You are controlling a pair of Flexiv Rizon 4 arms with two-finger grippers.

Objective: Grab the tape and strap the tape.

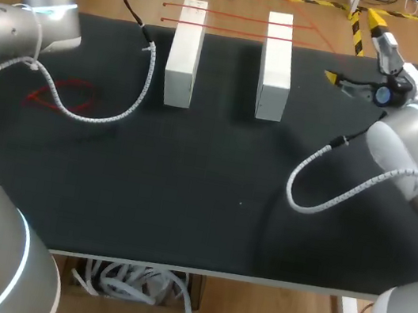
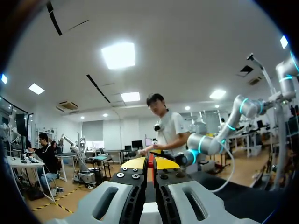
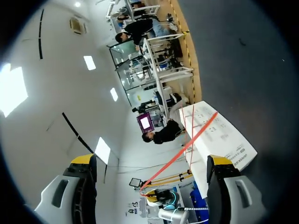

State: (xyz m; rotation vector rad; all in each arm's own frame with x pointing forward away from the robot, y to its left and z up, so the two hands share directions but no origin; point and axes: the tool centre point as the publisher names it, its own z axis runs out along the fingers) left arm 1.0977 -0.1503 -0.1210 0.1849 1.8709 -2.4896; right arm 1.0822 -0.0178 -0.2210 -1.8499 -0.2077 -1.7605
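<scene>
Now left end effector (image 2: 150,164) pinching red tape (image 2: 150,158), right end effector (image 3: 152,160) spread, tape ahead.

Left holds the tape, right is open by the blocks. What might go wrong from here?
The red tape runs through the air past the far ends of both white blocks; if it catches on them, a hard pull by the left gripper may drag or tip them. The left arm's cable lies over a loose red loop and may snag it. The right gripper, open, may close beside the tape.
</scene>
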